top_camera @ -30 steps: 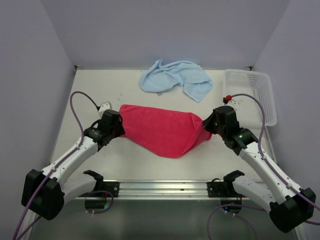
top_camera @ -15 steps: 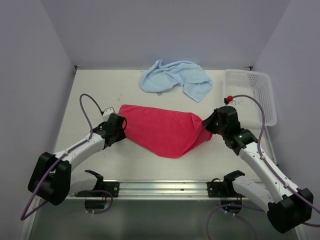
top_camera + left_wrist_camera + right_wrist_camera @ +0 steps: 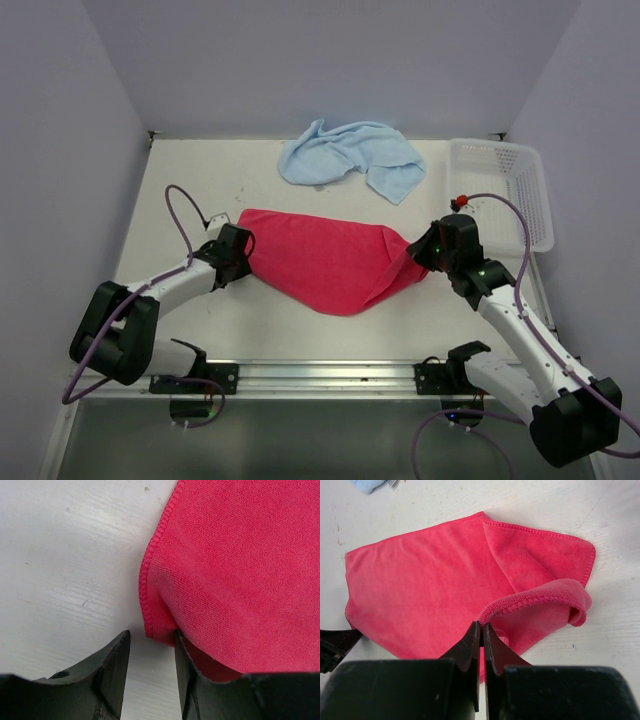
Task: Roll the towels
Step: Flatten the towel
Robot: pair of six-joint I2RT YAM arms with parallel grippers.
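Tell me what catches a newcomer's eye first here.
The red towel lies spread mid-table, bright against the pale surface. The right gripper pinches its lifted hem, while the left gripper stands open at the opposite corner. Behind it, the blue towel lies crumpled near the far edge.

The red towel (image 3: pixel 240 570) ran off the left wrist view's right edge. The right wrist view's top edge cut off the blue towel (image 3: pixel 370 484).
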